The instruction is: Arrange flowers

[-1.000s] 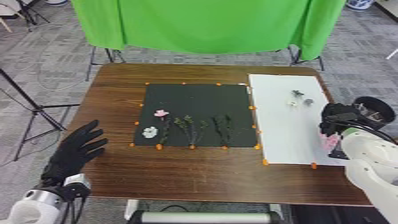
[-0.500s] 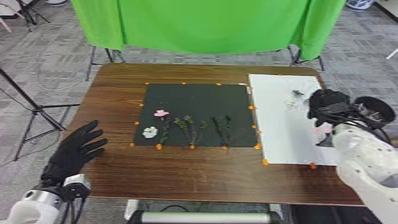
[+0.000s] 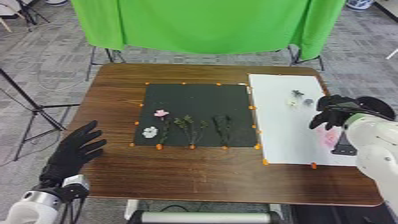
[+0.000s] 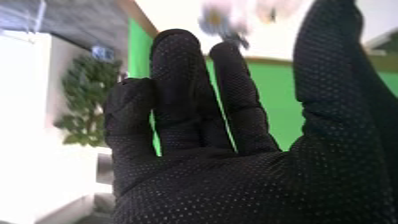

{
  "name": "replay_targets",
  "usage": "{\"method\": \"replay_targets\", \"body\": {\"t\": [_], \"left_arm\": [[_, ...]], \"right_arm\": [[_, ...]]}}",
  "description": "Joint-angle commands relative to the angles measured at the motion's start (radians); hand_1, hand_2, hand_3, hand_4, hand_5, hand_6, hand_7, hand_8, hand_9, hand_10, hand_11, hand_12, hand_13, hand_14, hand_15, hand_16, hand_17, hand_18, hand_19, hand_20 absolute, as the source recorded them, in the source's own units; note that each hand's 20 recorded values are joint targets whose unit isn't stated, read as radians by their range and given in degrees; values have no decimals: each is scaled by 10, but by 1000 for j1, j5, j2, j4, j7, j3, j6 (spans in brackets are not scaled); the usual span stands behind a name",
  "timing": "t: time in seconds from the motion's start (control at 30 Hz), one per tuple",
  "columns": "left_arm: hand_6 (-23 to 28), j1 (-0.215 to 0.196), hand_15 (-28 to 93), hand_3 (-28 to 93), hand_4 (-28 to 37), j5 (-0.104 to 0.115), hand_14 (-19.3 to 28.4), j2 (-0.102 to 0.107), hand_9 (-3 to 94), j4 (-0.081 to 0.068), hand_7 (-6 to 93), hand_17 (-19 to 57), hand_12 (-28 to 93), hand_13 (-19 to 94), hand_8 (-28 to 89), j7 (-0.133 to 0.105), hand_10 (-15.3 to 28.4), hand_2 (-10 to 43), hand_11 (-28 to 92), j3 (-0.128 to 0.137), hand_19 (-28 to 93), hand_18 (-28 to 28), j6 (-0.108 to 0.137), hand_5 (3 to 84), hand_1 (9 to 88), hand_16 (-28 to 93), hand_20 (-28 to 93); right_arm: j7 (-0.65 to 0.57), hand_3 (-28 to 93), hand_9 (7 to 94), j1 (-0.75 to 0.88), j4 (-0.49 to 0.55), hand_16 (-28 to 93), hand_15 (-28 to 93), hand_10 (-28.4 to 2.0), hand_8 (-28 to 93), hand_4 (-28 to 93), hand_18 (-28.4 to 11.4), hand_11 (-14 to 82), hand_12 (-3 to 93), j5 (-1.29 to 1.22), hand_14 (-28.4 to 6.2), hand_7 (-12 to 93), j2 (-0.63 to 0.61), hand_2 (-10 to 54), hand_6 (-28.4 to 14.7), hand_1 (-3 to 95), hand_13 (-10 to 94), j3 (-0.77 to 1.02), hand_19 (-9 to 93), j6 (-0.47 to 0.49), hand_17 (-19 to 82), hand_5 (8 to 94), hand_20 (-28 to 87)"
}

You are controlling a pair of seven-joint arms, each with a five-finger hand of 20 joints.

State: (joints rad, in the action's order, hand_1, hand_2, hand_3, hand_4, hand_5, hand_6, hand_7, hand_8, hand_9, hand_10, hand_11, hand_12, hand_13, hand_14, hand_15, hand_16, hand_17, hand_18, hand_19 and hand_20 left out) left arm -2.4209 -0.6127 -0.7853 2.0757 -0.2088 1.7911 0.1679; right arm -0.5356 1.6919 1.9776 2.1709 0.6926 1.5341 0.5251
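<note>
Okay, so the right hand (image 3: 334, 111) has its fingers (image 4: 182, 90) pretty much straight and loosely spread, thumb well away from them. It's at the right side of the white sheet (image 3: 280, 127), beside the black bin (image 3: 379, 105); can't tell if it touches the paper.

Just by it on the sheet there's a soft pink bloom (image 3: 328, 136), partly covered by the hand and arm, so no idea which way that one points. Farther up the sheet sit two little grey blooms (image 3: 298, 93) and a cream one (image 3: 291, 103), small and close together. Too tiny to read their direction tbh.

Over on the black sheet (image 3: 200, 95), the pink flower (image 3: 161, 113) looks light and open, head toward the far edge, with its thin green stem running back to the near edge. The white flower (image 3: 150, 132) is a ruffled round blob near the left edge, no clear long axis. Next to those, the leafy green sprig (image 3: 185, 124) fans out away from the robot, and the darker sprig (image 3: 222, 127) lies lengthwise too, near to far. Orange markers (image 3: 160, 147) dot the edges.

Left hand (image 3: 69, 156) is at the table's left side, fingers straight and fanned wide.
</note>
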Motion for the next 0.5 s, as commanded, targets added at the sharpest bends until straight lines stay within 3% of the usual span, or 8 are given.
{"method": "replay_targets", "body": {"t": [0.03,0.5], "left_arm": [[29,4,315,704,-241,-4,169,-7,243,-2,210,-100,153,206,-110,8,124,8,204,-6,443,230,-13,266,263,-7,75],[29,13,315,703,-240,-13,169,-11,243,-7,210,-100,152,206,-110,28,124,9,204,1,443,230,-27,265,264,-6,75]], "right_arm": [[-31,870,417,70,-14,247,752,-178,-115,-263,-222,168,203,28,-100,304,-8,-95,-73,249,518,25,899,53,279,336,532],[-62,881,415,116,-31,234,754,-185,-110,-270,-221,156,205,38,-100,303,-13,-95,-68,260,520,36,898,76,281,318,531]]}}
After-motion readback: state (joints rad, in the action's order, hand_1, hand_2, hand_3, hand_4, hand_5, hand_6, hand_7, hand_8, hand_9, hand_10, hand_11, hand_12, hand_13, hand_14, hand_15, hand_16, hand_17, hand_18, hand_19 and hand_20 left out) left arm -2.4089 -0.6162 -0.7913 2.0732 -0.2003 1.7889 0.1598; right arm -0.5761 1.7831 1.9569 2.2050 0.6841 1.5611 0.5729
